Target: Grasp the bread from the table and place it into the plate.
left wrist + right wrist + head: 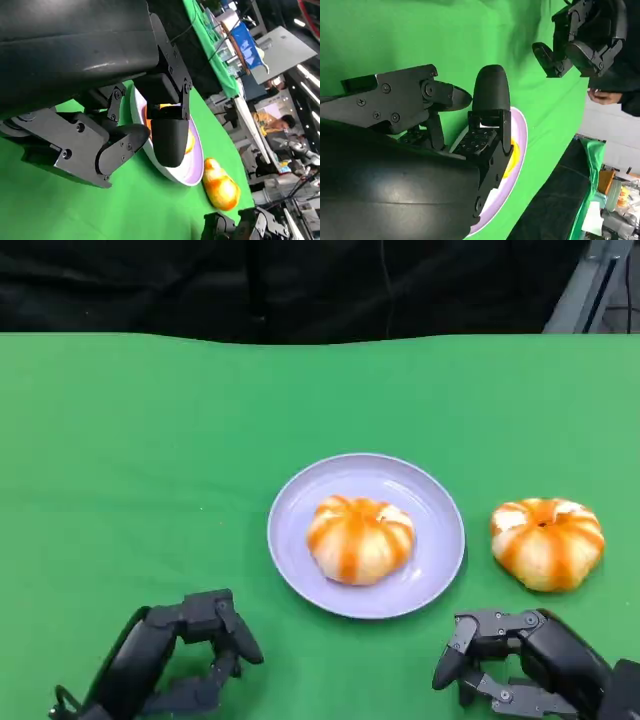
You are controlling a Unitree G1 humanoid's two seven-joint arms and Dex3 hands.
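You had one bread (359, 538) on the plate (440, 500), second bread (547, 542) at its 3 o'clock on the table (150, 440), left hand (175, 655) and right hand (520, 660) both empty, fingers closed.

Robotics lab or demo hall is indicated. The counter (150, 440) is covered in green cloth, backed by a black drape (300, 285). In the left wrist view, a further green-covered table (210, 45) loaded with gear, overhead strip lights (305, 75) and a seated person (272, 122) are seen.
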